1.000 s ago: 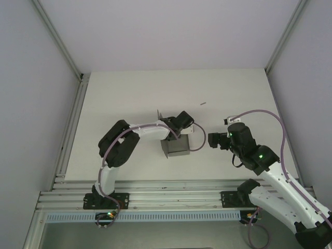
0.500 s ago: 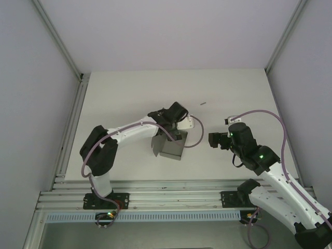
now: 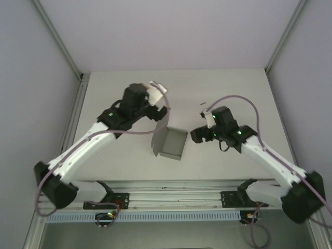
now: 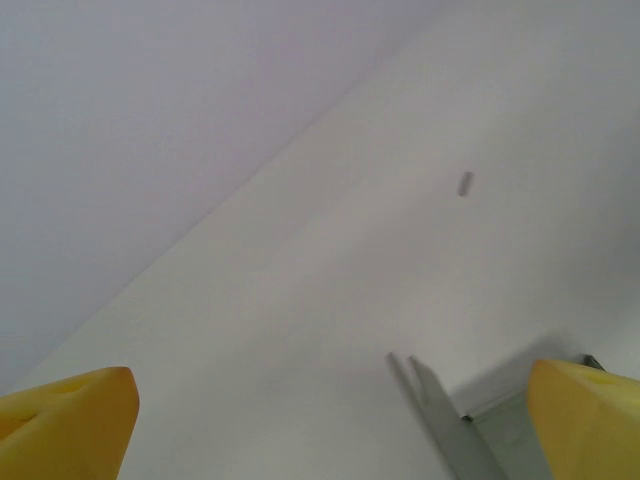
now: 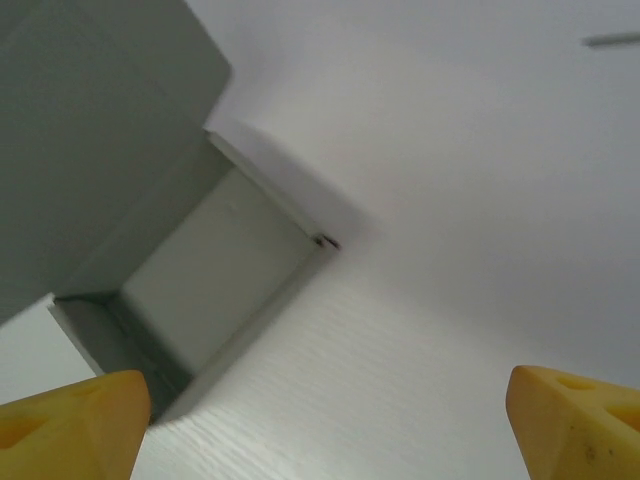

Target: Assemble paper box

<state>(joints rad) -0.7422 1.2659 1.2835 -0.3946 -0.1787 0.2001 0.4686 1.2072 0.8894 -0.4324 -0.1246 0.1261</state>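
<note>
Now the paper box (image 3: pixel 174 145) rests mid-frame on the table (image 3: pixel 233 88), its flap (image 3: pixel 158 136) upright. The left gripper (image 3: pixel 160 111) hovers clear above-left and the right gripper (image 3: pixel 197 136) sits just right of it, both wide-jawed and empty, seemingly poised to fold.

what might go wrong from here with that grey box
The small grey card box sits loose on the white table, gripped by neither arm; the right arm's open yellow fingers, close beside it, may just shove it. Its tall flap stands unfolded on the left, and a push there might crease the thin card or tip the box.
</note>
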